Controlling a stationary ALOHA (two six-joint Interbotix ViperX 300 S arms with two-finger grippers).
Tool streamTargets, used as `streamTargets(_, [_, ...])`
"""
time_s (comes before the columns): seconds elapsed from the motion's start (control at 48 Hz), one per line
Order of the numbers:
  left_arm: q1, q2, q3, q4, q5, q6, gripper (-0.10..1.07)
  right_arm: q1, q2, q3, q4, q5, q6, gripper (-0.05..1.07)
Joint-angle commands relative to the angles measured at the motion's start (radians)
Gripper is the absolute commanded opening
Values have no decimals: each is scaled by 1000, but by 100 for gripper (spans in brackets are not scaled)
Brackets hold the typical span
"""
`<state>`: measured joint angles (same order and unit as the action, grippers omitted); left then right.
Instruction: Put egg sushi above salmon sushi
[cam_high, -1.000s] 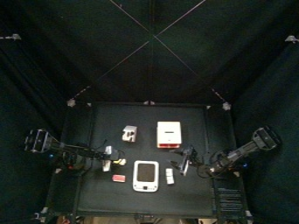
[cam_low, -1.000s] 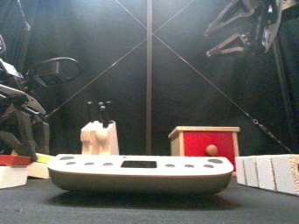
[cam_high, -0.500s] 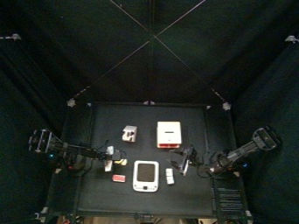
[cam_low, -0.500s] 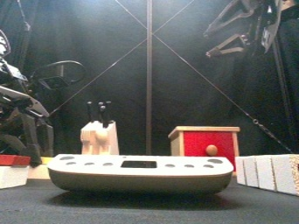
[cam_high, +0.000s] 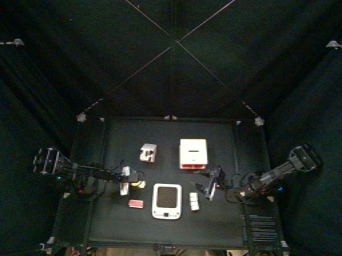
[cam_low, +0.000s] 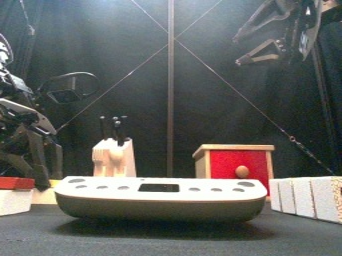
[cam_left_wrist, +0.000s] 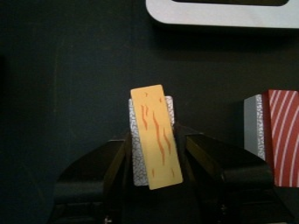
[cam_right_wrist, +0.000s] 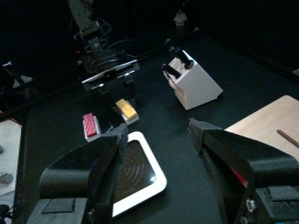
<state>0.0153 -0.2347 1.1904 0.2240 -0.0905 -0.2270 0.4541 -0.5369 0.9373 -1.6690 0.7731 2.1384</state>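
Left gripper (cam_left_wrist: 158, 162) had eased wider since a second ago, jaws now apart beside egg sushi (cam_left_wrist: 156, 134); salmon sushi (cam_left_wrist: 281, 136) nearby. Right gripper (cam_right_wrist: 158, 144) open.

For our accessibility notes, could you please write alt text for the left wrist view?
The egg sushi lies on the black table between the open left pincer and its two black jaws. The striped salmon sushi lies beside it, and a white toy cooktop lies beyond.
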Motion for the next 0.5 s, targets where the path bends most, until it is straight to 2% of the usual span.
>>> streamTargets(0.0, [5,-9,-25,-3,-6,2,87,-3,-8,-9,-3,3,2,91])
streamTargets(0.479, [-5,-34,-40,0,-8,5,88,-3,-6,-9,-2,3,3,91])
